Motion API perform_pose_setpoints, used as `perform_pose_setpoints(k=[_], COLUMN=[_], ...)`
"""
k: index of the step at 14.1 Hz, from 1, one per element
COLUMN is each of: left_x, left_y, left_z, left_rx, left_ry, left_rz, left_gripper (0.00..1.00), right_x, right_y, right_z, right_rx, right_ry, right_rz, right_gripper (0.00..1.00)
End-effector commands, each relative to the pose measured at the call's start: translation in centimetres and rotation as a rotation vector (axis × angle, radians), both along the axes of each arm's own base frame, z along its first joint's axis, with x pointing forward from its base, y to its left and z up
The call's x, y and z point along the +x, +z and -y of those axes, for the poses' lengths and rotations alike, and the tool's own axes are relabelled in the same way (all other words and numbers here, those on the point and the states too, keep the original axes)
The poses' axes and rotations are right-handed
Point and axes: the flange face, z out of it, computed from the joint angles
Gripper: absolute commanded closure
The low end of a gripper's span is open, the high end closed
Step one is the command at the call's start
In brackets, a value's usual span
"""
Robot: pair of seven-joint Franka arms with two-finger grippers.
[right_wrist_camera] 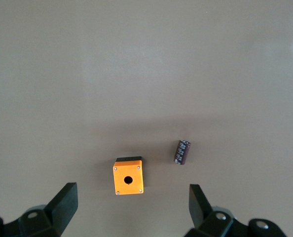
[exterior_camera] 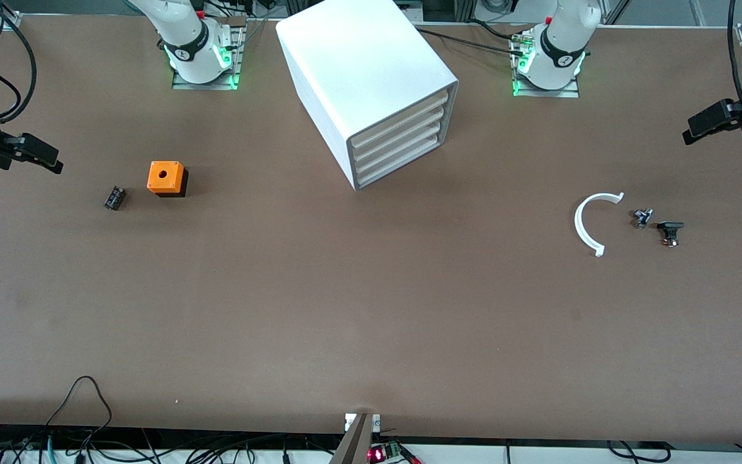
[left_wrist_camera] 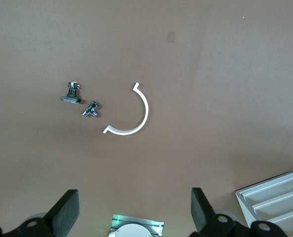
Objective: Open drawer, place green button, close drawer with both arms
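The white cabinet (exterior_camera: 364,71) stands at the middle of the table between the arm bases, and all four drawers are shut. The drawer (exterior_camera: 397,164) is the lowest one. The button (exterior_camera: 642,217), small and dark, lies toward the left arm's end of the table beside a white half ring (exterior_camera: 587,225). It also shows in the left wrist view (left_wrist_camera: 91,109). My left gripper (exterior_camera: 706,122) (left_wrist_camera: 135,212) is open and empty, high over that end. My right gripper (exterior_camera: 39,156) (right_wrist_camera: 131,210) is open and empty, high over the right arm's end, above an orange cube (right_wrist_camera: 127,179).
The orange cube with a hole (exterior_camera: 166,177) and a small black part (exterior_camera: 114,197) lie toward the right arm's end. Another black part (exterior_camera: 670,232) lies beside the button. A corner of the cabinet (left_wrist_camera: 274,197) shows in the left wrist view. Cables hang along the table's front edge.
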Motion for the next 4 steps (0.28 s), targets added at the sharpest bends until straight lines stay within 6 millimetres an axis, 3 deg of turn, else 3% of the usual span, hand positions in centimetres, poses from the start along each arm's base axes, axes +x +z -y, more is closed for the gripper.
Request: perform_pose_setpoints(k=[1,4], left_x=[0.27,0.29], left_y=[0.57,0.65], left_z=[0.01,0.17], left_rx=[0.014,0.015], left_ry=[-0.008,-0.008], left_rz=[-0.008,-0.005], left_gripper=[0.0,0.0], right_x=[-0.42,-0.42], right_y=[0.89,0.83], right_z=[-0.14,-0.14], right_rx=[0.003,0.003], right_ry=[-0.003,-0.004], right_rz=[-0.001,-0.001], right_gripper=[0.0,0.0])
